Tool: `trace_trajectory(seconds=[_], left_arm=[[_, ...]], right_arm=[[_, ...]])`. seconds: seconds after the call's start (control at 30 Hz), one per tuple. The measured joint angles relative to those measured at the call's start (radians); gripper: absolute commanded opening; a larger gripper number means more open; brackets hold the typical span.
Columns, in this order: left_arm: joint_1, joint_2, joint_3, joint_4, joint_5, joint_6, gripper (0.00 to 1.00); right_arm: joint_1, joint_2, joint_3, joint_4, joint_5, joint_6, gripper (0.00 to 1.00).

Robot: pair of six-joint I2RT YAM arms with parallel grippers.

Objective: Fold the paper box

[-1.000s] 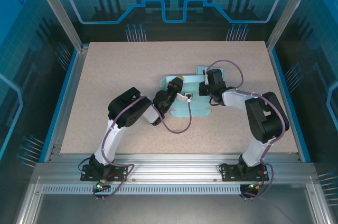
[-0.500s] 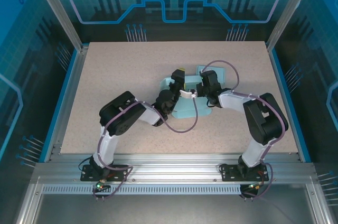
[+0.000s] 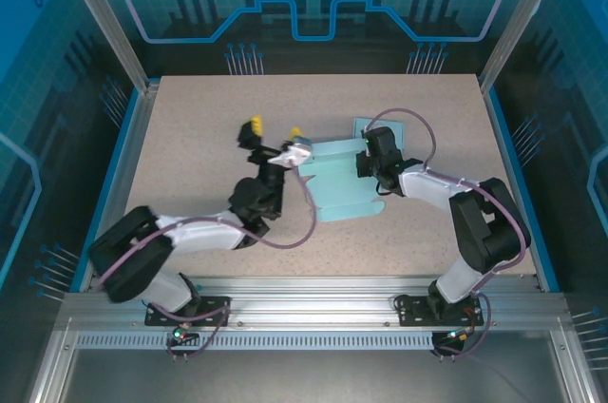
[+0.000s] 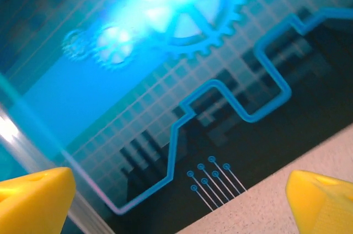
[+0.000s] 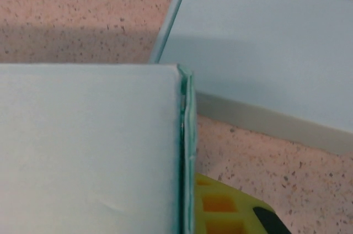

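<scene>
Paper box: lay light blue and partly folded on the table, right of centre.
Left gripper: jaws spread wide, holding nothing, lifted just left of the box's far left corner; yellow fingertips pointed at the back wall.
Right gripper: jaws pinched narrow on the box's right edge; in the wrist view the folded wall ran down beside one yellow finger.
</scene>
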State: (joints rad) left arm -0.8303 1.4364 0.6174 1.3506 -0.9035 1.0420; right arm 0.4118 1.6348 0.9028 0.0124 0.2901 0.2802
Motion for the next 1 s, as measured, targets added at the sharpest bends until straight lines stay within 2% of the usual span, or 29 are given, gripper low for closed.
trace_trajectory(seconds=[0.1,0.2,0.33,0.43,0.5,0.63,0.83,0.87,0.93,0.97,1.0], left_arm=[[0.000,-0.162,-0.055,-0.100,-0.044,-0.193,0.99],[0.026,-0.332,-0.048,-0.422,-0.014,-0.458,0.99],[0.143,-0.508,0.010,-0.883,0.084,-0.840,0.99],[0.203,-0.606,0.012,-1.118,0.112,-1.062,0.99],[0.213,-0.662,-0.005,-1.213,0.134,-1.175,0.99],[0.214,-0.729,-0.079,-1.300,0.169,-1.337,0.99],[0.214,-0.679,-0.158,-1.316,0.249,-1.465,0.99],[0.214,-0.668,-0.166,-1.312,0.264,-1.484,0.99],[0.214,-0.643,-0.184,-1.291,0.295,-1.516,0.99],[0.214,-0.630,-0.190,-1.279,0.308,-1.526,0.99],[0.214,-0.612,-0.195,-1.262,0.328,-1.540,0.99]], right_arm=[[0.000,-0.010,0.000,-0.024,-0.024,-0.001,0.00],[0.000,-0.024,-0.005,-0.033,-0.024,-0.001,0.00],[0.000,-0.061,-0.058,-0.027,-0.021,0.000,0.00],[0.002,-0.072,-0.077,-0.027,-0.024,0.000,0.00],[0.003,-0.082,-0.085,-0.018,-0.042,0.000,0.00],[0.007,-0.122,-0.128,0.038,-0.124,-0.001,0.00],[0.008,-0.124,-0.136,0.067,-0.222,-0.001,0.00],[0.008,-0.121,-0.135,0.068,-0.229,0.000,0.02],[0.008,-0.113,-0.135,0.068,-0.242,0.003,0.19],[0.008,-0.109,-0.135,0.067,-0.244,0.007,0.19],[0.008,-0.105,-0.134,0.065,-0.246,0.006,0.07]])
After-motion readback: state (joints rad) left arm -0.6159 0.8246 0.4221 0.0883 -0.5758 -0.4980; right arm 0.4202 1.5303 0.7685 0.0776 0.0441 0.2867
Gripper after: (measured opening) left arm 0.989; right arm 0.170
